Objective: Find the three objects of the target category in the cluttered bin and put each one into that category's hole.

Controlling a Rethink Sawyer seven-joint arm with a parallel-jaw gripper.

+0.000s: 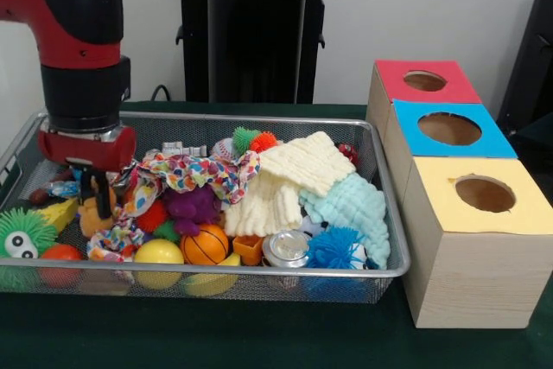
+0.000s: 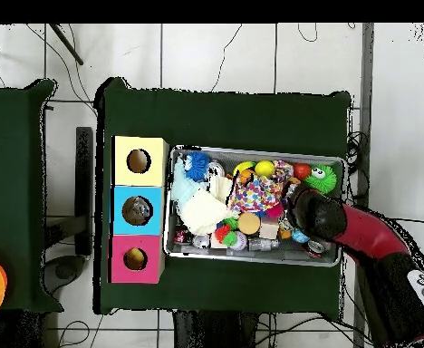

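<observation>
While the claw (image 1: pixel 98 200) dipped into the wire-mesh bin (image 1: pixel 380 270), grip hidden, three square-topped wooden boxes (image 1: pixel 471 248) stood side by side, touching.

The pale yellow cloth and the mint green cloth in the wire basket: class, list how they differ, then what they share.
1. Colour: the pale yellow cloth is cream-yellow; the mint green cloth is light turquoise.
2. Place: the yellow cloth lies mid-basket; the green cloth lies toward the end nearest the wooden boxes.
3. Layering: the yellow cloth's edge rests over the green cloth's top.

Shared: both are soft, bumpy-textured, crumpled fabrics heaped over toys in the bin.
</observation>
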